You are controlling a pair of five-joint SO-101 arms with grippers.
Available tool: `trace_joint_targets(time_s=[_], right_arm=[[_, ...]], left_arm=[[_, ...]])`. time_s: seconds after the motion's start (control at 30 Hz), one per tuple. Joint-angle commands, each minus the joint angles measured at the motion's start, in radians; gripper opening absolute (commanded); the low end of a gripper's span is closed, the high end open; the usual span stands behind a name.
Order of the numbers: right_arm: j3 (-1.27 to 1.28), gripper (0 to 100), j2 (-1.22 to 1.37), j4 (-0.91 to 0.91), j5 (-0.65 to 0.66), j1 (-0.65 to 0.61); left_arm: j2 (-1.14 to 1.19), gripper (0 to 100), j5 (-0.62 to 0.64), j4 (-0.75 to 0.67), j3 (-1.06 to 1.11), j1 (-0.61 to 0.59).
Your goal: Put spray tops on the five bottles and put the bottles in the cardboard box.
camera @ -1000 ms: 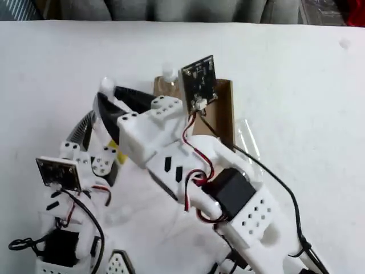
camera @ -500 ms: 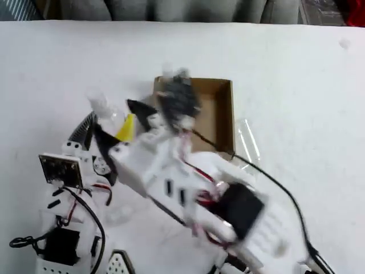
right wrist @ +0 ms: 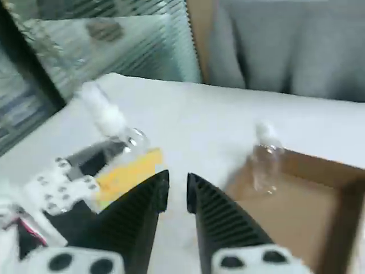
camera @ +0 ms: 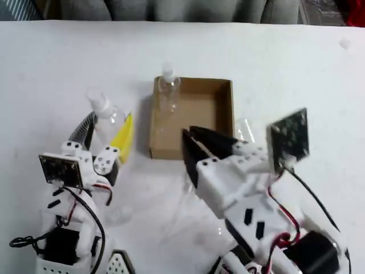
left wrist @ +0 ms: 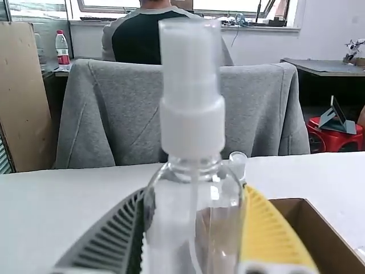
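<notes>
1. Bottle point(left wrist: 191, 228) with a white spray top point(left wrist: 191, 103) is clamped upright in the left gripper point(camera: 109, 123), between its grey finger point(left wrist: 108, 245) and yellow finger point(left wrist: 268, 234). The long axis of the bottle is vertical, and the top rises well clear of the fingers.
2. Just beside the left gripper, on the yellow finger's side, the cardboard box point(camera: 225, 114) is seen with its mouth open upward. A narrow strip of table point(camera: 285, 57) is left between the two.
3. A second bottle point(camera: 168, 88), also capped, is stood upright inside the box, in the corner farthest from the right gripper point(right wrist: 178, 180) and on the side towards the left gripper.
4. The right gripper's black fingers are held a narrow gap apart with nothing between them. It reaches just over the box's near wall.
5. The left gripper is judged the nearer, since the bottle is already in its grasp. The coming move is judged to be a short sideways carry past the yellow finger and over the box wall. The bottle would be kept upright and set down in the bare floor beside the standing bottle.
</notes>
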Motion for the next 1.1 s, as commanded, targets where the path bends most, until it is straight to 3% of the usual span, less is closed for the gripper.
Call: trace_joint_targets(time_s=[0.0,0.23,0.4,0.57,0.77,0.87,1.07], right_arm=[[0.153,1.7,-0.079,0.005,0.015,0.091],[0.466,1.7,-0.182,-0.093,0.115,0.093],[0.753,1.7,-0.298,-0.277,0.121,0.122],[0.908,1.6,-0.479,-0.245,0.135,0.328],[1.128,1.6,-0.653,-0.2,0.295,0.63],[1.24,1.6,-0.682,-0.229,0.293,0.691],[1.333,1.6,-0.674,-0.326,0.293,0.73]], left_arm=[[0.096,2,0.003,0.037,-0.086,0.005],[0.527,2,0.008,0.091,-0.334,0.007],[0.687,2,0.009,-0.057,-0.347,0.01],[0.773,2,0.011,-0.201,-0.347,0.061],[0.854,2,0.011,-0.39,-0.347,0.148],[0.906,2,0.018,-0.5,-0.347,0.148],[1.09,2,0.157,-0.733,-0.347,0.145]])
